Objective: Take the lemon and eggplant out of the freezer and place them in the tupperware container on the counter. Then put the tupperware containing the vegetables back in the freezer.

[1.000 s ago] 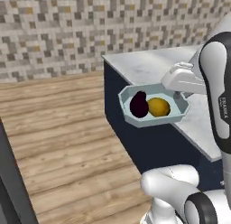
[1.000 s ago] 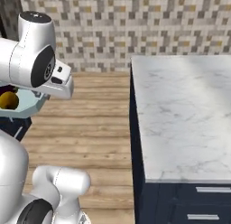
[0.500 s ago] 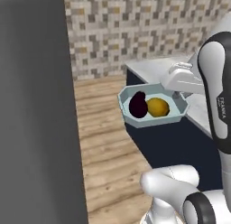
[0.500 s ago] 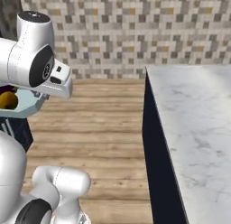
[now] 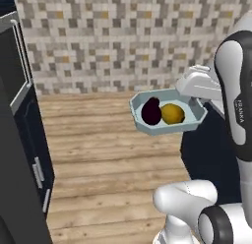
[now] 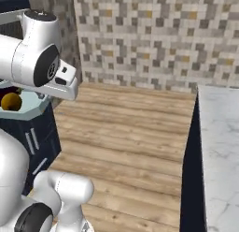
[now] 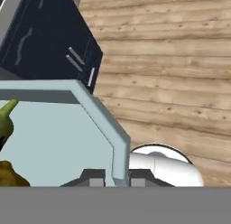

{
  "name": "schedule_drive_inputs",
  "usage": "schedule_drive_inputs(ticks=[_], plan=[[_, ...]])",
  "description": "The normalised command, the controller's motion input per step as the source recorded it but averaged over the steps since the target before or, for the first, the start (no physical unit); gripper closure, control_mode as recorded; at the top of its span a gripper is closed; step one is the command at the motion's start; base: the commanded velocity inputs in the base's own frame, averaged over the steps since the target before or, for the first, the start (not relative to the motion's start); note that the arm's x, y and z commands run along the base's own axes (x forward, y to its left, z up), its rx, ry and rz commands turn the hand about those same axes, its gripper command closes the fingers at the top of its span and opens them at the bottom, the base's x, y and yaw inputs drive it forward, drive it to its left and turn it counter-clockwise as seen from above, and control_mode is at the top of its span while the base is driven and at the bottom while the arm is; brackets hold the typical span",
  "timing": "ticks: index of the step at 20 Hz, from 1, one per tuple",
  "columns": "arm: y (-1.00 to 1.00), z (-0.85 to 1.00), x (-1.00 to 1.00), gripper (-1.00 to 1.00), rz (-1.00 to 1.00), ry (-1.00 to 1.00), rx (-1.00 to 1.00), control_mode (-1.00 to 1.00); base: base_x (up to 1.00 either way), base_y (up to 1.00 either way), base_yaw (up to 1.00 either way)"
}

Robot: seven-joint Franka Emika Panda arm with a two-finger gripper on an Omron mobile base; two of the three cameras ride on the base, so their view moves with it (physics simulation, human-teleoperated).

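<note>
Purple eggplant (image 5: 151, 111) — yellow lemon (image 5: 172, 113)

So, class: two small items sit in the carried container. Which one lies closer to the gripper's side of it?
The lemon, the yellow-orange ball. In the tupperware container it lies beside the dark purple eggplant, on the side where the gripper clamps the rim.

White glossy arm (image 5: 237, 105), dark grey joints, rounded segments, small black lettering.

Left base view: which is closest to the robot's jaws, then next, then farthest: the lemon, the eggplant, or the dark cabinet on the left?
1. The lemon, in the tupperware container beside the gripper.
2. The eggplant, just past the lemon.
3. The dark cabinet, far left across the wood floor.
</note>
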Motion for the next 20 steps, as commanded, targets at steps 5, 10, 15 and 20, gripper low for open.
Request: schedule_drive_inputs(ticks=[5,10,15,20], plan=[[0.0,0.0,0.0,1.0,0.0,0.0,0.0,1.0,0.0,0.0,0.76],[0.0,0.0,0.0,1.0,0.0,0.0,0.0,1.0,0.0,-0.01,0.79],[0.0,0.0,0.0,1.0,0.0,0.0,0.0,1.0,-0.03,-0.1,0.79],[0.0,0.0,0.0,1.0,0.0,0.0,0.0,1.0,0.0,-0.16,0.76]])
